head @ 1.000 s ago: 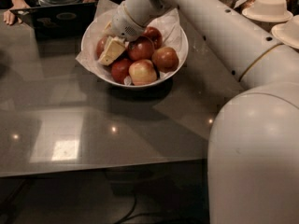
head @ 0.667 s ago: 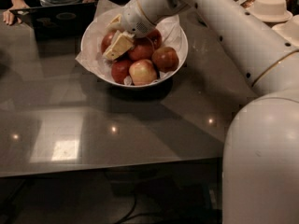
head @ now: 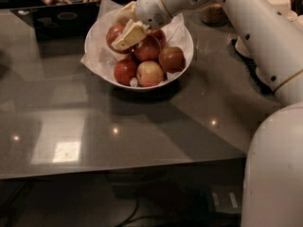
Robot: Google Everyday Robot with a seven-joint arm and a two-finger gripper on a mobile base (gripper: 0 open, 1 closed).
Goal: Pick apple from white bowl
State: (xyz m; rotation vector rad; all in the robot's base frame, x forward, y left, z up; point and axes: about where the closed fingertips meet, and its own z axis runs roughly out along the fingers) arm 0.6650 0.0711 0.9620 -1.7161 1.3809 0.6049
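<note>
Gripper [head: 117, 31], cream wedge-shaped fingers [head: 130, 34] closed on the far-left red apple [head: 112, 34], atop a heap of glossy round apples [head: 150, 73] in the wide, shallow white bowl [head: 187, 56] lined with crinkled white paper [head: 94, 56], at the far middle of the smooth, reflective grey worktop [head: 142, 126].

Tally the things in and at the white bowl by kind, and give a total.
Apples: 6, all in the bowl
White bowl: 1
Gripper: 1, down in the bowl's back left, at the back-left apple
Total: 8
</note>
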